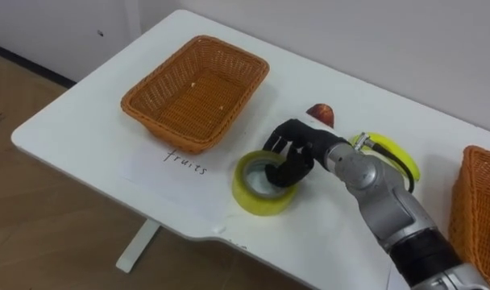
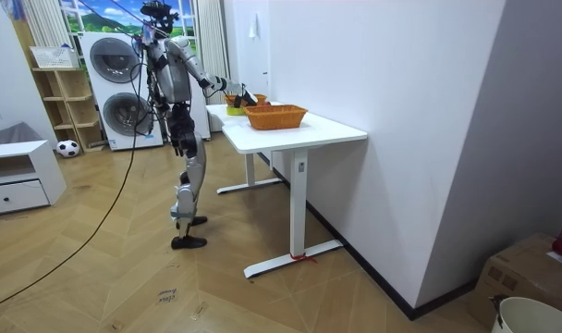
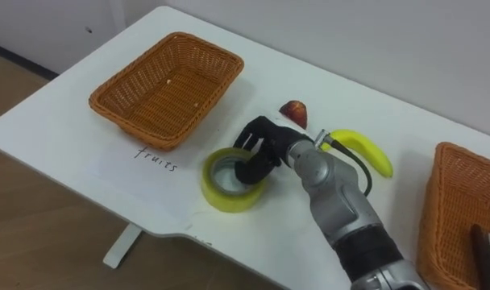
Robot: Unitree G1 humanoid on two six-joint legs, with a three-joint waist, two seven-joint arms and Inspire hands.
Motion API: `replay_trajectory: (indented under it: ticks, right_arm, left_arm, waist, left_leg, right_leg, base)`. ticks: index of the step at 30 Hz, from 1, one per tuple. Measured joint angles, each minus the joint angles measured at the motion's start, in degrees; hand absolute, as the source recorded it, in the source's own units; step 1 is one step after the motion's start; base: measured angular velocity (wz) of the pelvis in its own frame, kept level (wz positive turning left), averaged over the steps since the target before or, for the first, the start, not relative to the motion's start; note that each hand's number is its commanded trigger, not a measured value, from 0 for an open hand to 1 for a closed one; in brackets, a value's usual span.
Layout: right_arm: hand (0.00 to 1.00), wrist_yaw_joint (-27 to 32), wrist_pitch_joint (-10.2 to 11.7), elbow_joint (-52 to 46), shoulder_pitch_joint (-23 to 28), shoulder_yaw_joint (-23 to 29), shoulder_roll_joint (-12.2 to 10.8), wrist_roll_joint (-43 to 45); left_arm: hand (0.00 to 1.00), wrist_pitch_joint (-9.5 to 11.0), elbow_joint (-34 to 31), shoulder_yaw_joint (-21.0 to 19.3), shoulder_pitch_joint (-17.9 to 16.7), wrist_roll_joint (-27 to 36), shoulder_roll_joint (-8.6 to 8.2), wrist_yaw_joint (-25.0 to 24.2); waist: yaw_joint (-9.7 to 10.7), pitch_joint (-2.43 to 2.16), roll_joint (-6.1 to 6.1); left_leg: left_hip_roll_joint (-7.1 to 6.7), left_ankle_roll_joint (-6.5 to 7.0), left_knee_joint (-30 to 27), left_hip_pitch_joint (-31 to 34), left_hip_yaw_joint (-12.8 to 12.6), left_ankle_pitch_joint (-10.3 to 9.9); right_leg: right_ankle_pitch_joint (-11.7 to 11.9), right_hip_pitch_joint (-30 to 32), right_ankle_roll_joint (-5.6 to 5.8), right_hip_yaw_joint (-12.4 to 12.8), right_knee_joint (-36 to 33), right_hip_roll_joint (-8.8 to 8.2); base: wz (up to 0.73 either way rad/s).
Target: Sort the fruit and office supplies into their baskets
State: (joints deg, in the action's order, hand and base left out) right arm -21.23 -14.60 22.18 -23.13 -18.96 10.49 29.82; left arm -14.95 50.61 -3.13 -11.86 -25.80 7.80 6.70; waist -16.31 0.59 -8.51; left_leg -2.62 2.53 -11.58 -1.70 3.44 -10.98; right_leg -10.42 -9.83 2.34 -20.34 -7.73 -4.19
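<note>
A yellow tape roll (image 1: 263, 193) lies flat near the white table's front edge (image 1: 84, 161). My right hand (image 1: 292, 151) reaches down onto the roll's far side. Its thumb is inside the ring and its fingers curl over the rim, so it is shut on the roll. A small red fruit (image 1: 321, 113) sits just behind the hand. A yellow banana (image 1: 392, 151) lies to the right, partly hidden by my forearm. The wicker fruit basket (image 1: 197, 89) stands at the left with nothing in it. A second wicker basket (image 3: 463, 201) at the right edge holds a dark item (image 3: 483, 242).
A handwritten label (image 1: 185, 161) is on the table in front of the left basket. In the room view I stand at the table's end (image 2: 262, 129), right arm stretched over it; a washing machine (image 2: 115, 69) and shelves are behind me, and a wall runs along the table's far side.
</note>
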Motion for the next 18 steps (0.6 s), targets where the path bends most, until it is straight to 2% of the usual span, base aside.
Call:
replay_trajectory:
  ticks: [5,9,12,14,18]
  right_arm:
    - [1.0,-0.07,-0.07,-0.57,-0.01,0.18,0.03,-0.63]
    - [1.0,-0.39,0.41,-2.27,0.83,0.37,0.42,-0.88]
    - [1.0,-0.76,0.87,-5.8,3.77,2.56,0.47,-0.8]
    - [1.0,-1.32,0.82,-8.67,5.46,2.91,0.7,-0.75]
    - [1.0,-1.68,0.97,-12.1,6.52,2.9,1.97,-0.24]
  left_arm:
    - [0.0,0.02,0.0,0.33,-0.02,0.0,-0.21,0.14]
    - [0.0,0.61,-0.01,1.12,-0.32,0.19,-0.01,0.7]
    - [0.0,1.89,-0.11,1.04,-0.35,0.19,0.0,0.55]
    - [0.0,2.59,-0.09,1.04,-0.52,0.33,-0.01,0.54]
    - [0.0,4.14,0.27,1.03,-0.89,0.33,-0.15,0.68]
  waist:
    - [-0.1,0.0,-0.01]
    - [0.32,0.02,0.0]
    - [0.44,0.02,0.0]
    - [1.72,0.05,0.04]
    - [2.72,0.3,0.39]
  left_leg:
    - [0.04,0.0,0.11,0.27,-0.43,0.0]
    - [0.06,0.0,0.12,0.35,-0.44,0.0]
    - [0.05,0.0,0.26,0.44,-0.29,0.0]
    - [0.01,0.0,0.23,0.49,-0.28,0.0]
    - [0.06,0.0,0.17,0.53,-1.25,0.0]
  right_leg:
    - [0.0,0.71,0.0,1.17,-0.05,0.02]
    - [0.0,0.79,0.0,1.19,-0.04,0.02]
    - [0.0,0.92,0.0,1.47,-0.03,0.03]
    - [0.0,0.87,0.0,1.87,-0.03,0.03]
    - [0.0,0.9,0.0,3.14,-0.02,0.03]
  base:
    - [-0.08]
    - [0.0]
    - [0.02]
    - [0.04]
    - [-0.11]
